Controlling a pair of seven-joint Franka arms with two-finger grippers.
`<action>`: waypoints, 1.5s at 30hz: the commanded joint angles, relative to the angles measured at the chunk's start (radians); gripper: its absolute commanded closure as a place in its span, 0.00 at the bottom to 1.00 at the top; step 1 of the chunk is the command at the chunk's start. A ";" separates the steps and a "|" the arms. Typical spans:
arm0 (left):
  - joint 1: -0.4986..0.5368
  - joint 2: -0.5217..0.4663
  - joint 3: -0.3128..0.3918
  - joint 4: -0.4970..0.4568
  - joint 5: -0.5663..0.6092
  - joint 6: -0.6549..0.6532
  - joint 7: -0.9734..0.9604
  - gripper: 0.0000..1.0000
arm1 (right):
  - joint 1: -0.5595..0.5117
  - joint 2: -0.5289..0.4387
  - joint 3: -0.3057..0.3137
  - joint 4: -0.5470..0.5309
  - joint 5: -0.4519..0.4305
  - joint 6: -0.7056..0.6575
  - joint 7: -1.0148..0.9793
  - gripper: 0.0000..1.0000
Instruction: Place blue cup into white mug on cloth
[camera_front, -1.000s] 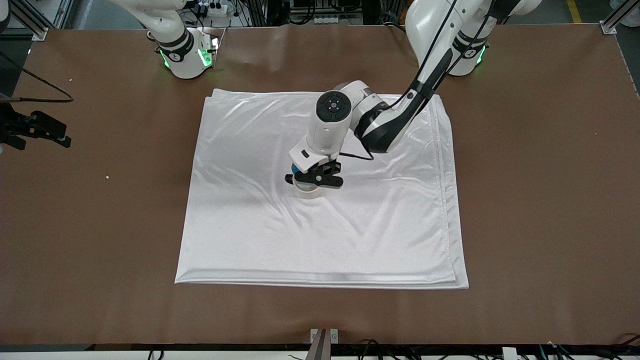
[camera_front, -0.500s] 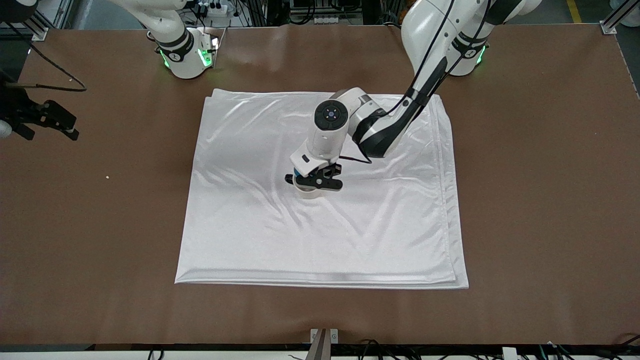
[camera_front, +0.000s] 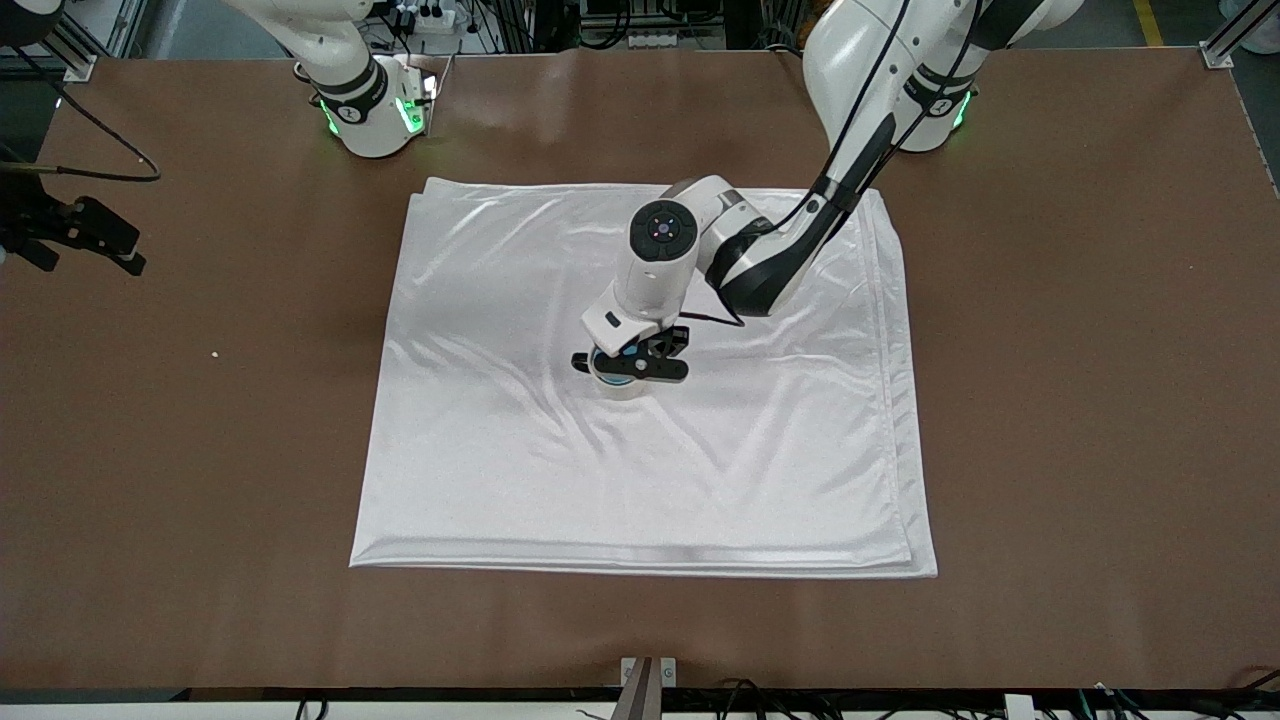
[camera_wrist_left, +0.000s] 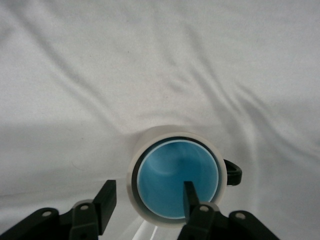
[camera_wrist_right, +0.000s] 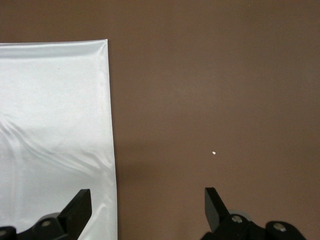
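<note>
The white mug (camera_front: 622, 388) stands upright near the middle of the white cloth (camera_front: 640, 480). The blue cup (camera_front: 624, 352) sits inside it. In the left wrist view the cup's bright blue inside (camera_wrist_left: 175, 170) fills the mug's rim (camera_wrist_left: 172, 131), and the mug's black handle (camera_wrist_left: 234, 172) sticks out at one side. My left gripper (camera_front: 630, 368) hangs just above the mug, open (camera_wrist_left: 148, 192). One finger (camera_wrist_left: 106, 200) is outside the mug and apart from its wall. The other finger (camera_wrist_left: 189, 195) is inside the cup. My right gripper (camera_front: 85, 255) is open and empty and waits over bare table at the right arm's end.
The brown table (camera_front: 1080, 400) surrounds the cloth on all sides. The right wrist view shows the cloth's edge (camera_wrist_right: 107, 125) and a small white speck (camera_wrist_right: 213, 153) on the table; the speck also shows in the front view (camera_front: 214, 354).
The blue cup has gone down into the mug and the left gripper has come lower over it. The right gripper has drifted a little toward the robots' bases.
</note>
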 joint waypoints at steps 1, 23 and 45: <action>0.026 -0.049 0.004 0.013 0.024 -0.011 -0.026 0.00 | -0.013 0.113 0.012 0.169 0.005 -0.072 0.012 0.00; 0.335 -0.309 0.004 0.010 0.032 -0.224 0.212 0.00 | -0.003 0.202 0.017 0.293 -0.005 -0.115 0.015 0.00; 0.530 -0.413 -0.007 0.013 0.019 -0.384 0.345 0.00 | -0.003 0.201 0.015 0.286 0.001 -0.116 0.013 0.00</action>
